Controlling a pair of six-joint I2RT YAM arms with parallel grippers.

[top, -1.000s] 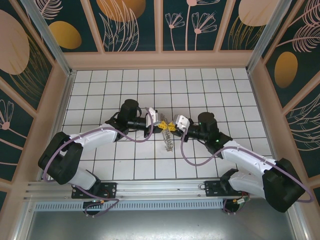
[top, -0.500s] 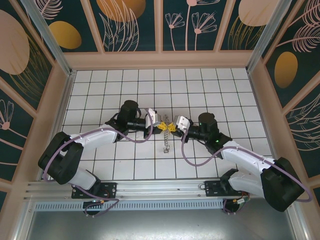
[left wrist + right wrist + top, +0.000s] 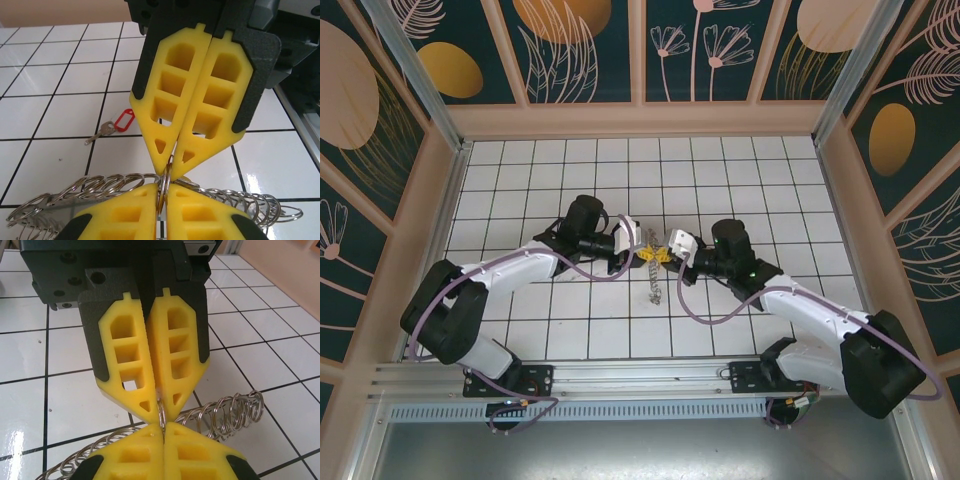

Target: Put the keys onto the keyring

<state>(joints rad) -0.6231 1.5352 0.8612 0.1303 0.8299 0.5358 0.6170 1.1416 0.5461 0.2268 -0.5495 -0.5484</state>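
Together, the left tool and right tool had the keyring between them over the counter.
Both met tip to tip, the right one's yellow fingers closed tight and the left one's slightly open on a thin metal ring at the keyring's edge, while the fringe of small rings fanned out to either side above the white tiles. One key with a red tag lay on the tiles nearby, apart from both tools.

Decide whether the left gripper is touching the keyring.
Touching. The left wrist view shows the left gripper slightly open around a small metal ring of the keyring, between its yellow tips.
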